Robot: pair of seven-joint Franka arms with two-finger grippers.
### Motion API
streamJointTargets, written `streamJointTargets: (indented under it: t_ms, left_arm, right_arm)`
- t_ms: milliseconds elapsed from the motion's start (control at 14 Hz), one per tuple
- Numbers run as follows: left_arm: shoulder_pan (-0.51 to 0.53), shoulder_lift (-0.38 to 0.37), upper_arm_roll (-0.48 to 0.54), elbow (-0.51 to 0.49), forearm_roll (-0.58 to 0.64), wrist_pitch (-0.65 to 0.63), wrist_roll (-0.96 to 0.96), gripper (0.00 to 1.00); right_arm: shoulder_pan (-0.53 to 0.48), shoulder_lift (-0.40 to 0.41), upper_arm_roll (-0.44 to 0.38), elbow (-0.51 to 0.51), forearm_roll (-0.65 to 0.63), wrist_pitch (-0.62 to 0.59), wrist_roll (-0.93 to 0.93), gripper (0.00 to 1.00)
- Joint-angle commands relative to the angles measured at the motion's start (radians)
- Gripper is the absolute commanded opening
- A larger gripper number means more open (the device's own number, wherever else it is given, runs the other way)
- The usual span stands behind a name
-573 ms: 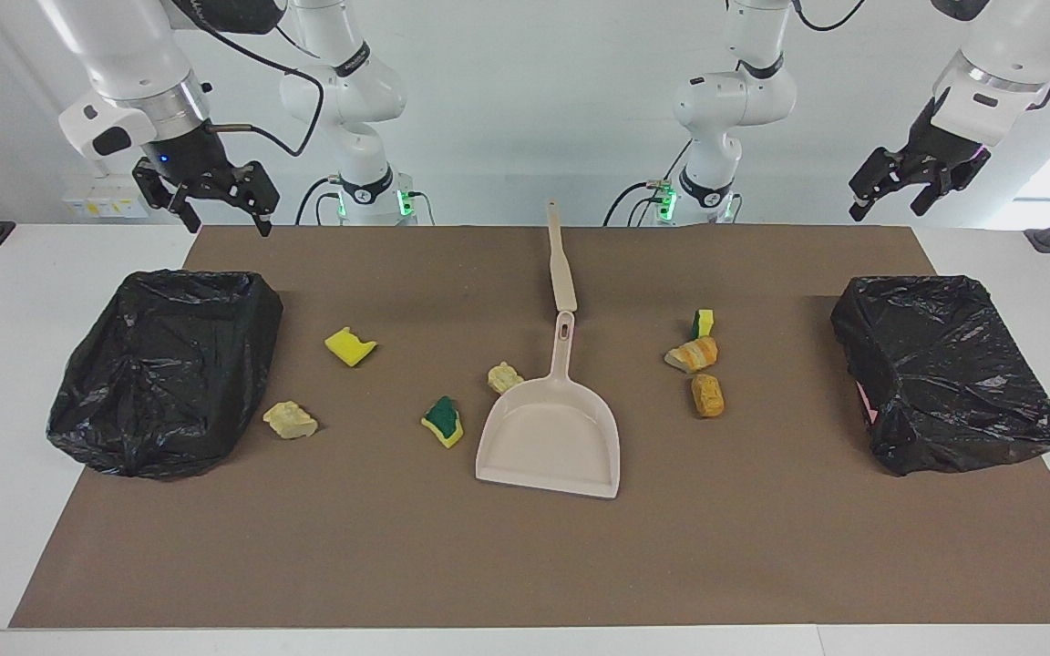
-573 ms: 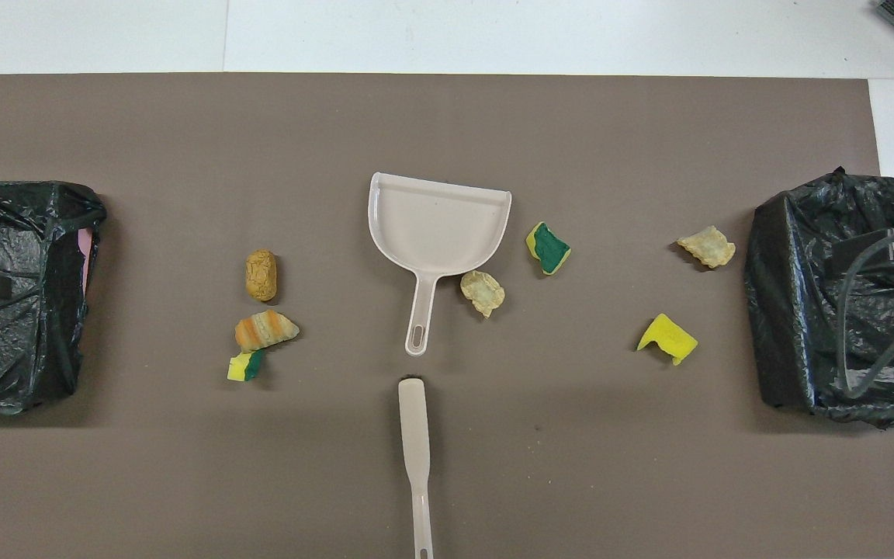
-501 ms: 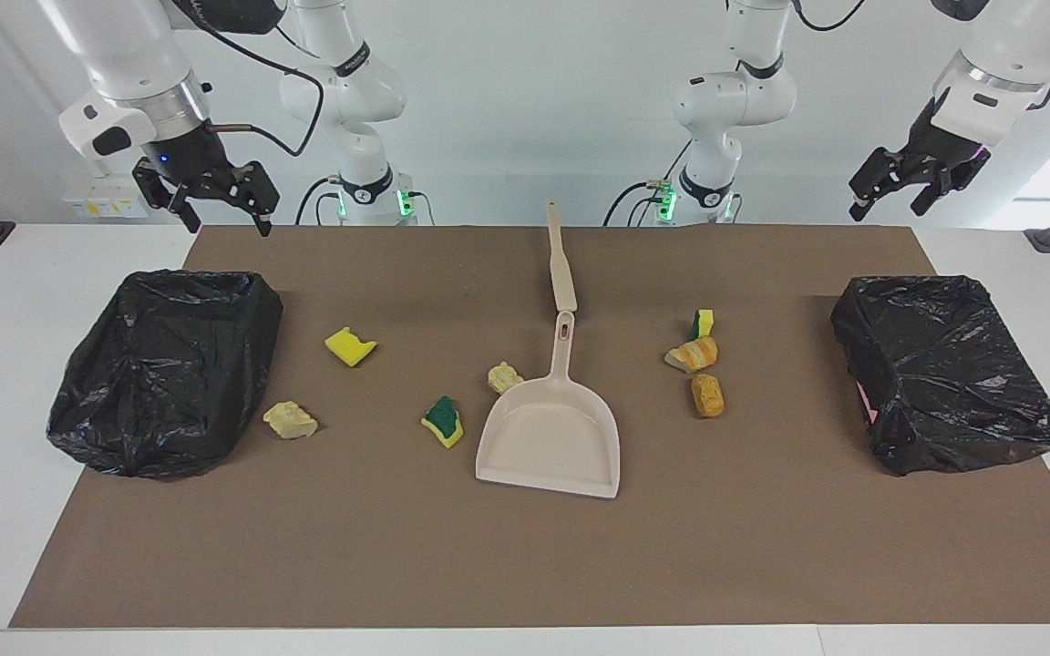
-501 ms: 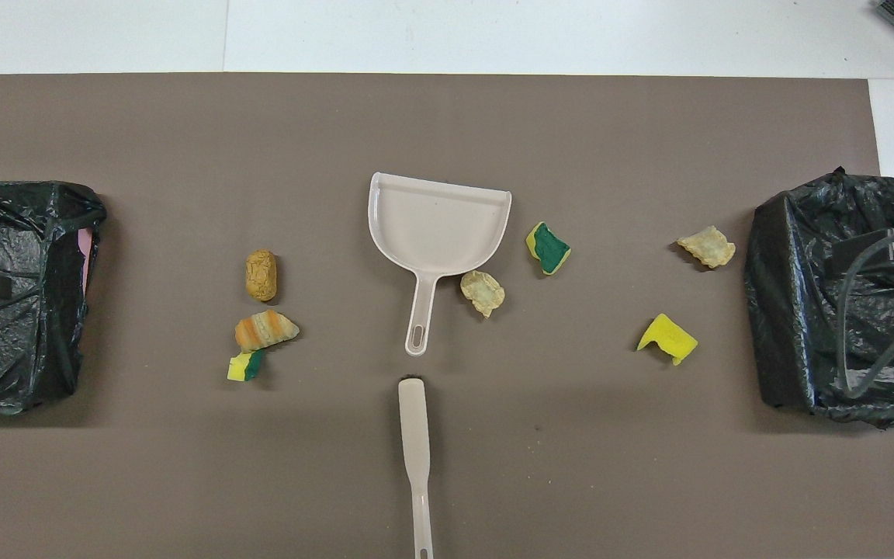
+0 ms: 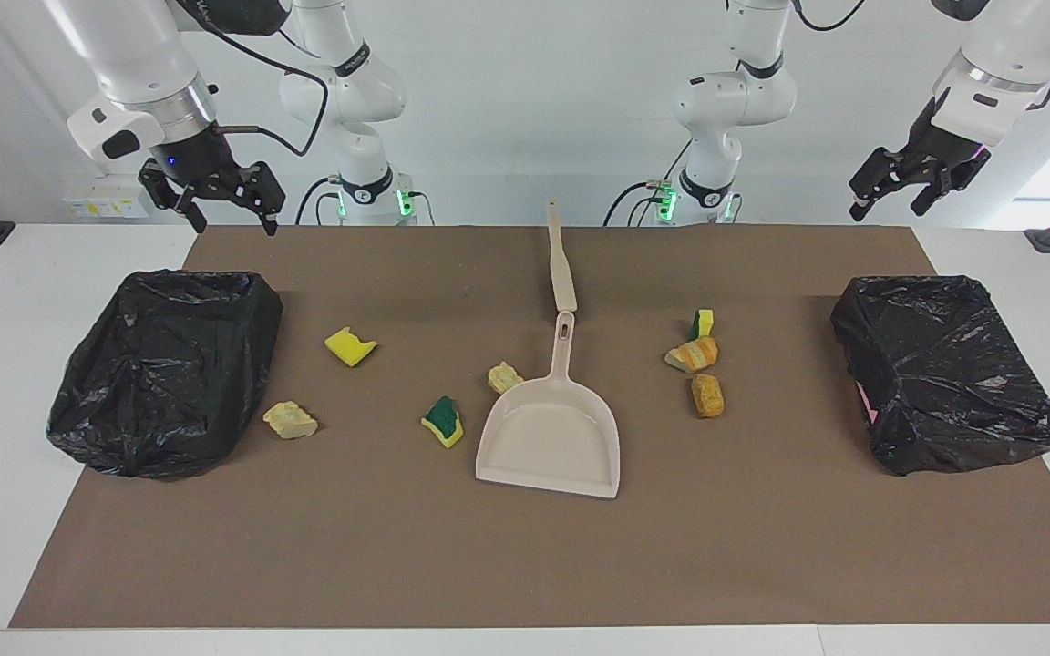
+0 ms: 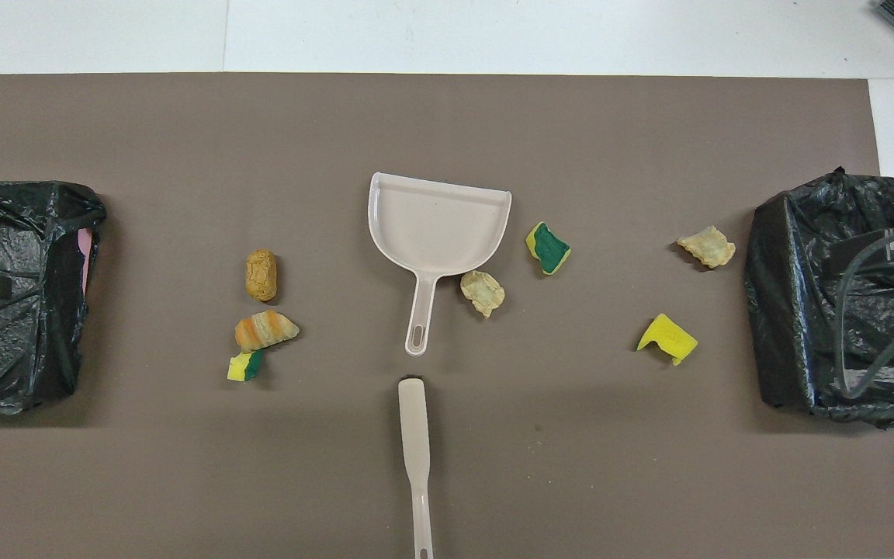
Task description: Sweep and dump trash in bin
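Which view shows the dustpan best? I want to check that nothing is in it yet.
The overhead view: the dustpan is seen straight down, its whole tray bare and its handle pointing toward the robots. The facing view shows the dustpan slantwise, also bare, with one pale foam chunk beside its rim.

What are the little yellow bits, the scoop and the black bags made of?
The trash chunks look like sponge or foam: matte and ragged, and some have a green scrubby layer. The dustpan looks like smooth beige plastic, one moulded piece with a slight sheen. The bin liners look like thin black plastic film, crinkled and glossy where light hits the folds. That is judged by look alone.
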Motion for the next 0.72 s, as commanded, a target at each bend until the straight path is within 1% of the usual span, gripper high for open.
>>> streamJointTargets:
  t_ms: [0,645]
  left_arm:
    - [0.001,-0.010,-0.001,-0.013,0.010,-0.003,-0.009,1.00]
    - [-0.011,-0.010,-0.002,-0.013,0.010,-0.003,-0.012,1.00]
  right_arm:
    - [-0.005,-0.021,0.004,-0.023,0.013,-0.006,0.023,1.00]
    - [-0.011,-0.016,0.004,-0.016,0.013,0.007,0.015,1.00]
